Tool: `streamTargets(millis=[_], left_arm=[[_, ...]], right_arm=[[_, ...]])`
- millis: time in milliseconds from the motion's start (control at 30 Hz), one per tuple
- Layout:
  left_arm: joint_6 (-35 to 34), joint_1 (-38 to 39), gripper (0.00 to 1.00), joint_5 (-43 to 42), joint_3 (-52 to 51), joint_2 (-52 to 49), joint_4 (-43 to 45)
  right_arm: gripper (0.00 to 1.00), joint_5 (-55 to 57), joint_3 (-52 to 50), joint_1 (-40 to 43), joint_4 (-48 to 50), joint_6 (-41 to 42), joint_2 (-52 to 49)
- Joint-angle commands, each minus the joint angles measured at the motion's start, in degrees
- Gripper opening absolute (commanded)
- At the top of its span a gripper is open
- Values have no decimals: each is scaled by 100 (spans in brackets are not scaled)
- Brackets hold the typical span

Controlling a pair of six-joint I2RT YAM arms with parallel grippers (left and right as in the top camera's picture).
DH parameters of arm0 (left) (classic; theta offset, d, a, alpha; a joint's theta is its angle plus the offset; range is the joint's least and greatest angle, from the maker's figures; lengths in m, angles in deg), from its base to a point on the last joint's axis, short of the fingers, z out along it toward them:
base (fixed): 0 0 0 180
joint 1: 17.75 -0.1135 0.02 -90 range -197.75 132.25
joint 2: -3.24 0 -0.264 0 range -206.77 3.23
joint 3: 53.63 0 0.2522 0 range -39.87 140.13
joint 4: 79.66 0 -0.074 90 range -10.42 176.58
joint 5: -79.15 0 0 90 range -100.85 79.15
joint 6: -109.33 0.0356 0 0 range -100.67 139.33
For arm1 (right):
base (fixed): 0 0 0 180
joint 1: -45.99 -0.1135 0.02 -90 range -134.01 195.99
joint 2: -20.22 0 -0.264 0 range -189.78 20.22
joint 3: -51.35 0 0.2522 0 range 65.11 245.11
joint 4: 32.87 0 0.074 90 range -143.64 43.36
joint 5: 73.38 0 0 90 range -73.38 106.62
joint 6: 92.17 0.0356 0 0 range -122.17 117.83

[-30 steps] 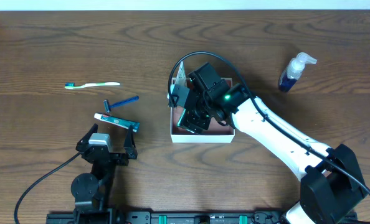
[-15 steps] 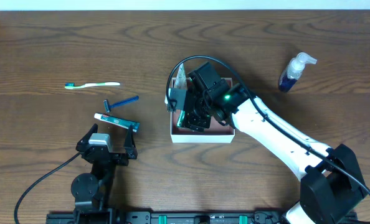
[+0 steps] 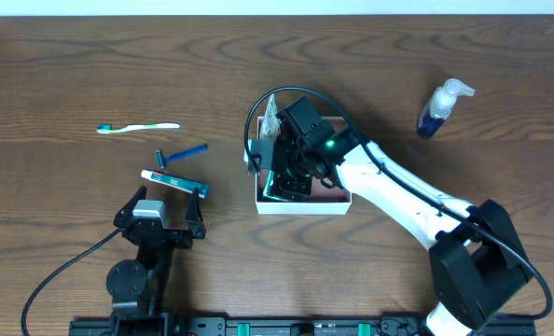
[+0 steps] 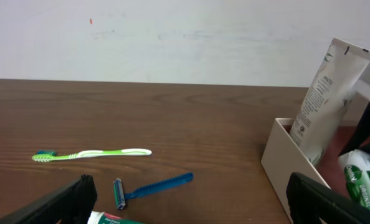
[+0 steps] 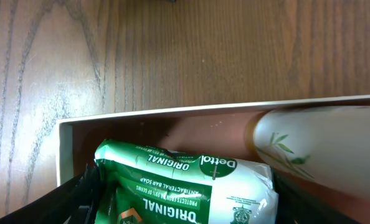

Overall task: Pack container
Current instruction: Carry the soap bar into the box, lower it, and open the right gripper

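Overhead: you cannot see most of the container (image 3: 300, 205) floor, the right arm (image 3: 398, 191) covers it. Right wrist: green soap pack (image 5: 191, 186) runs off the bottom edge, pale tube (image 5: 322, 146) off the right. Left wrist: toothpaste box (image 4: 113, 219) cut by bottom edge

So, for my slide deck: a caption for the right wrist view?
A green soap packet and pale tube inside the white-walled square container on brown wooden table.

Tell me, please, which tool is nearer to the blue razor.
Left. The left tool sits just short of the razor; the right tool, open over a soap pack, is away in the container.
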Motion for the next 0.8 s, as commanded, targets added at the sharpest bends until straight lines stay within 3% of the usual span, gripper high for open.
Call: streamTargets(millis=[0,167,767], left_arm=[[33,-28,98,-118,-105,35,-186],[33,-28,98,-118,-105,35,-186],[33,-28,98,-118,-105,35,-186]], right_arm=[[80,-175,103,-59,44,-74,-68],[85,-173,101,-72,44,-72,-68],[86,-101,103,-68,-179,-48,369]])
